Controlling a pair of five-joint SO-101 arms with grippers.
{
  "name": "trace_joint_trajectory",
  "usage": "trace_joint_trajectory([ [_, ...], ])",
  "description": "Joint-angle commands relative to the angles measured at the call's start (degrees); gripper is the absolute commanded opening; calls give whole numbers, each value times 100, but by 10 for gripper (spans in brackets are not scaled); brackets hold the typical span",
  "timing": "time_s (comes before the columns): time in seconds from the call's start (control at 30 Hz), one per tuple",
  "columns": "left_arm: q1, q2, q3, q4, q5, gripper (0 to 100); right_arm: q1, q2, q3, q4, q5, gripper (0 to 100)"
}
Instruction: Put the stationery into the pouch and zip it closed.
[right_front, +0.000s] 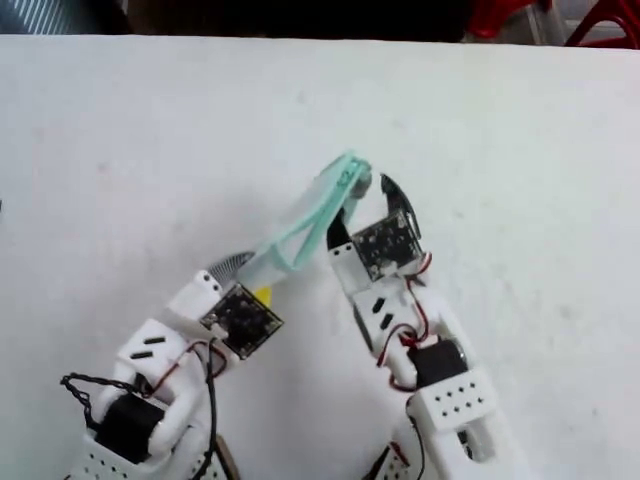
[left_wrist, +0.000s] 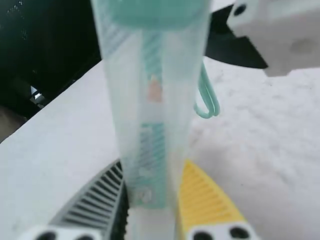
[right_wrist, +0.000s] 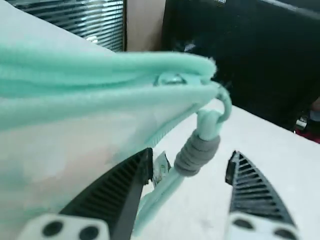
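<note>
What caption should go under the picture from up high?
The left gripper clamps a mint-green pouch while the right gripper sits open at its zipper pull.

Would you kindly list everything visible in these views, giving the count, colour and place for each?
pouch: one, translucent mint green, stretching between the two grippers over the table.
zip pull: one, mint cord with a grey bead, at the pouch's far end, between the right gripper's fingers.
table: one, white, under both arms.
red objects: at least two, red, beyond the table's far right edge; too cropped to identify.
left gripper: one, grey and yellow fingers, shut on the pouch's near end.
right gripper: one, black fingers, open around the zip pull.
</note>
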Motion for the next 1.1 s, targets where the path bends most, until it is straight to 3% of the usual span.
trace_joint_trajectory([
  [0.0, -57, -48, -105, -237, -79, 21, 75, 558, -589, -207, -44, 234],
  [0.6, -57, -48, -79, -229, -79, 21, 356, 1253, -976, -708, -44, 227],
  [0.8, -48, -48, -79, -229, -79, 21, 409, 1244, -976, -743, -44, 5],
  [0.87, -57, -48, -79, -229, -79, 21, 435, 1068, -958, -708, -44, 42],
  [1.07, -40, -48, -70, -229, -70, 21, 470, 198, -976, -163, -18, 17],
])
